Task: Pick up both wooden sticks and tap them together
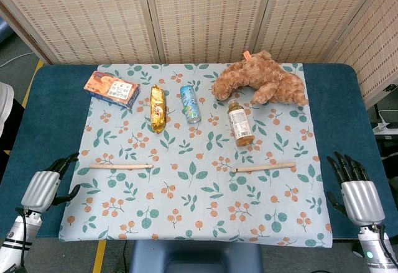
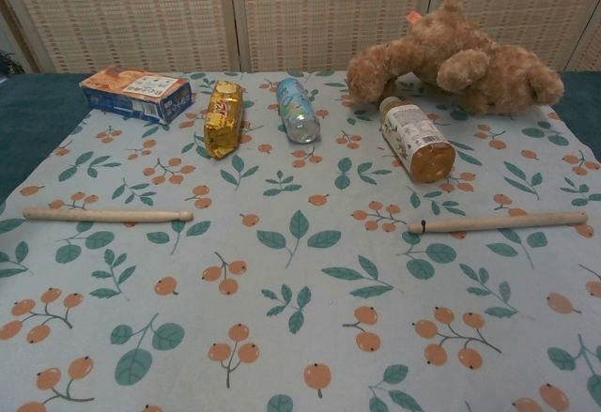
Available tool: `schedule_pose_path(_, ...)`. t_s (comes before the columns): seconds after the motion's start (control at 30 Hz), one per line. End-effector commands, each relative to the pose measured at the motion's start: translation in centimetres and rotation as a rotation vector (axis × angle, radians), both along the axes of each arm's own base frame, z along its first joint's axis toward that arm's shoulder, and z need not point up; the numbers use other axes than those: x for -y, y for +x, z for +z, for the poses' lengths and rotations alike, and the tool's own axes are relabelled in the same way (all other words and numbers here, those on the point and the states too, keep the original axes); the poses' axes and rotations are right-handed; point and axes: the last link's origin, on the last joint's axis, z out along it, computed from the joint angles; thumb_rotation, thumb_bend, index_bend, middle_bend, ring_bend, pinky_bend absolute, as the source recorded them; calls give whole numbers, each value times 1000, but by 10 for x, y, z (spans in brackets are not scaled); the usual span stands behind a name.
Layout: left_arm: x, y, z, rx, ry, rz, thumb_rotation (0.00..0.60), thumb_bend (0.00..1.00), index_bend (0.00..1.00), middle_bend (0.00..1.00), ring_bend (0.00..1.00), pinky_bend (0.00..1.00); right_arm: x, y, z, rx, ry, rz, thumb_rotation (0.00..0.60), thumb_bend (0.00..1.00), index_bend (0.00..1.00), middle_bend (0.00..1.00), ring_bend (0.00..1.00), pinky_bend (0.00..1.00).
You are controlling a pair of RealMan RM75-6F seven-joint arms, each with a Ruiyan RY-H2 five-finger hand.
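No label on the packets or bottles is legible. The left pale wooden stick (image 1: 120, 166) lies flat on the leaf-and-berry patterned cloth (image 1: 199, 217) covering the bench, just inward of the left hand (image 1: 48, 186), which is released with fingers apart. The right pale wooden stick (image 1: 263, 167), slim and tapered, lies apart from the released, spread right hand (image 1: 354, 189).

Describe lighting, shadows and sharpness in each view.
Head view: even, soft light, sharp throughout, both wooden sticks casting only thin shadows. Chest view: warmer, slightly soft, faint shadow under the bottle; the cloth's near edge looks stretched.
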Motion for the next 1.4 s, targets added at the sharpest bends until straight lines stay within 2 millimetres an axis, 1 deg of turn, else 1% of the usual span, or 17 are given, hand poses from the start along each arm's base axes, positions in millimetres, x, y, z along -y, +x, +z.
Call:
schedule_pose_path(0.03, 1, 0, 0, -1, 0, 1, 600, 358, 91, 205, 203, 473, 0, 0, 0, 0, 3, -1, 600, 253, 62, 0, 0, 132)
schedule_pose_path(0.13, 1, 0, 0, -6, 1, 1, 600, 358, 91, 205, 218, 473, -1, -1, 0, 1, 9, -6, 600, 252, 63, 0, 0, 132)
schedule_pose_path(0.27, 1, 1, -4, -19, 8, 0, 600, 358, 91, 204, 288, 477, -1, 0, 1, 5, 16, -12, 600, 252, 62, 0, 0, 138)
schedule_pose_path(0.3, 0, 1, -5, -35, 14, -6, 600, 358, 91, 202, 305, 493, 0, 0, 1, 8, 18, -13, 600, 252, 62, 0, 0, 140)
schedule_pose_path(0.4, -3, 3, -10, -79, 16, -43, 600, 365, 83, 173, 343, 585, 2, 1, 1, 19, 19, -5, 600, 252, 62, 0, 0, 152)
schedule_pose_path(0.47, -5, 5, -15, -80, 2, -53, 600, 369, 59, 133, 382, 674, 3, 2, 3, 26, 12, 3, 600, 252, 62, 0, 0, 187)
schedule_pose_path(0.53, -9, 11, -21, -72, -10, -69, 600, 368, 44, 125, 452, 770, 2, 4, 5, 36, 3, 23, 600, 252, 62, 0, 0, 210)
schedule_pose_path(0.6, -17, 16, -28, -75, -19, -89, 600, 368, 37, 133, 548, 875, -1, 7, 7, 53, -8, 52, 600, 252, 62, 0, 0, 211)
schedule_pose_path(0.7, -28, 26, -41, -85, -61, -101, 600, 367, 22, 135, 635, 929, -7, 11, 12, 75, -33, 99, 600, 252, 63, 0, 0, 211)
schedule_pose_path(0.8, -36, 40, -54, -94, -90, -125, 600, 367, 1, 133, 678, 956, -13, 14, 18, 93, -51, 126, 600, 252, 66, 0, 0, 211)
schedule_pose_path(0.97, -45, 62, -76, -98, -133, -157, 600, 369, 0, 145, 692, 980, -17, 17, 26, 120, -80, 153, 600, 252, 66, 0, 0, 211)
schedule_pose_path(1.1, -53, 80, -94, -98, -149, -181, 600, 368, 4, 176, 725, 995, -19, 18, 30, 138, -85, 158, 600, 252, 66, 0, 0, 211)
schedule_pose_path(1.23, -58, 90, -113, -110, -161, -183, 600, 366, 42, 219, 748, 1000, -20, 18, 31, 151, -70, 154, 600, 252, 69, 0, 0, 211)
schedule_pose_path(1.4, -65, 91, -130, -146, -150, -171, 600, 367, 93, 264, 764, 1000, -20, 18, 32, 155, -52, 150, 600, 252, 80, 0, 0, 211)
